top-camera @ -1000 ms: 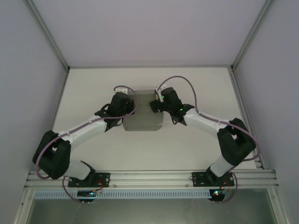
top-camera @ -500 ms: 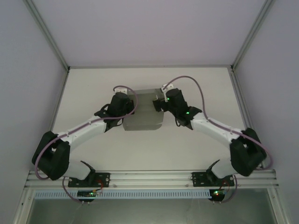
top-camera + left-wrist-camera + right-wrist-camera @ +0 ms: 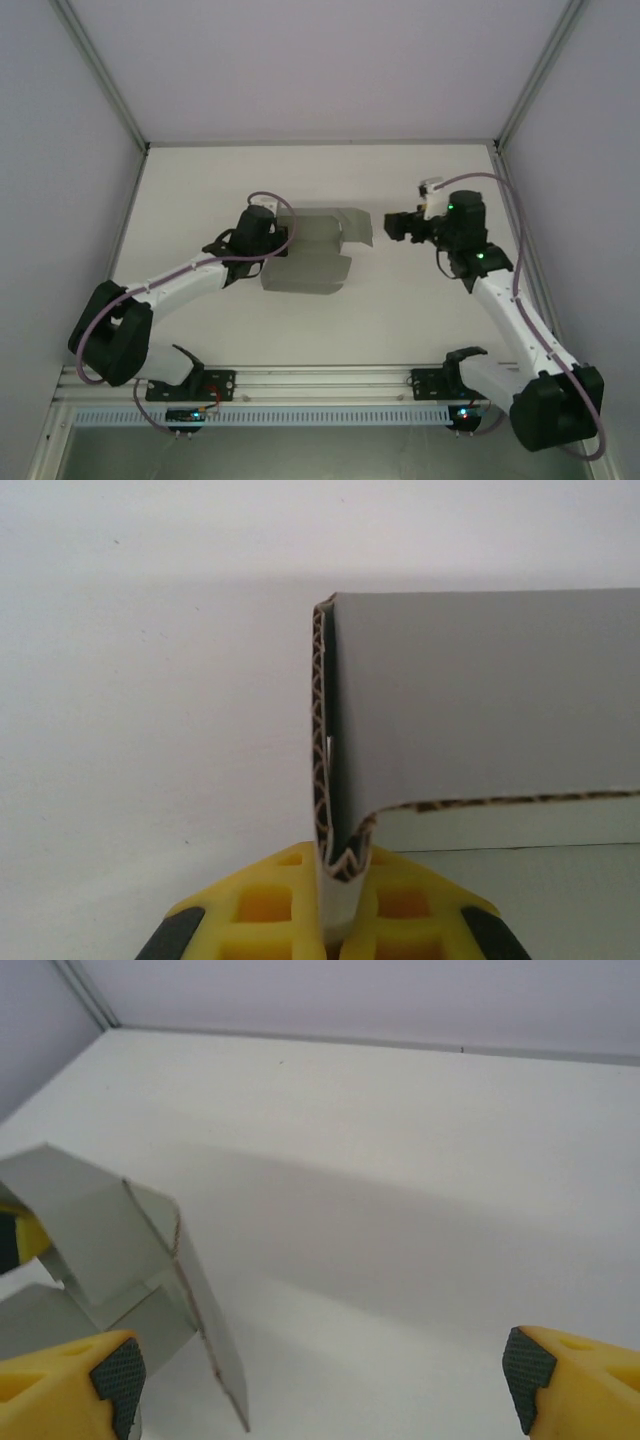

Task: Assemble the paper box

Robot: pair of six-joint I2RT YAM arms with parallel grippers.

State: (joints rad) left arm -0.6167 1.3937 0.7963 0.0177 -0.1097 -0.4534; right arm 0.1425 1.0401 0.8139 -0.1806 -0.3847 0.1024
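The paper box [image 3: 312, 250] is a grey cardboard sheet, partly folded, lying mid-table with flaps raised along its far side. My left gripper [image 3: 275, 238] is shut on its left edge; in the left wrist view the folded corrugated edge [image 3: 335, 860] is pinched between the yellow fingers [image 3: 270, 910], and a grey wall [image 3: 480, 690] stands up to the right. My right gripper [image 3: 395, 226] is open, off to the right of the box and apart from it. In the right wrist view the box's raised flap [image 3: 200, 1310] stands at the lower left, with bare table between the wide-spread fingertips [image 3: 560, 1370].
The white table [image 3: 220, 170] is walled by pale panels with metal frame posts [image 3: 100, 75] at the back corners. An aluminium rail [image 3: 320, 380] carrying the arm bases runs along the near edge.
My right gripper has let go of the box's right side and pulled away to the right, standing open. The box's right-hand flaps have sprung outward. My left gripper stays clamped on the left edge.
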